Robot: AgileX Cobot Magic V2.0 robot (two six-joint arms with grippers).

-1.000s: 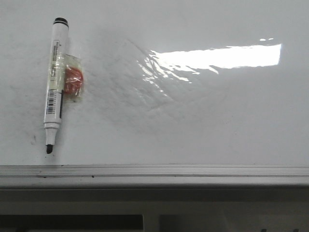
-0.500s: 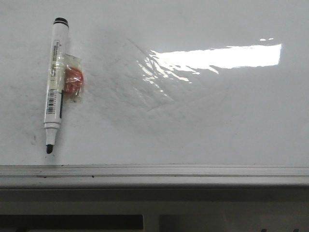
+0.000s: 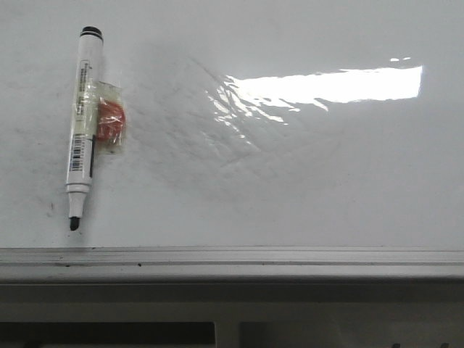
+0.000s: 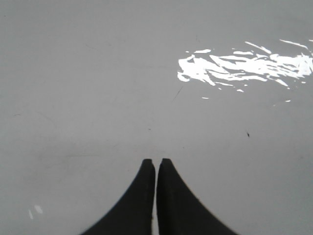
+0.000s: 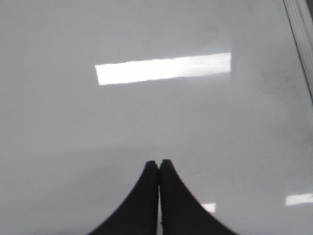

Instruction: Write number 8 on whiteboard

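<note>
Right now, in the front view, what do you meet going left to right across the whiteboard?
Uncapped marker → orange piece taped to its side → faint erased smudges → bright rectangular glare.

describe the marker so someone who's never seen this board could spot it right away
Start at the whiteboard, a glossy white surface with a bright glare patch, and go to its left side. The marker lies there nearly upright, its uncapped black tip pointing toward the near frame edge. It has a white barrel with a barcode and a small orange piece taped to its side.
</note>
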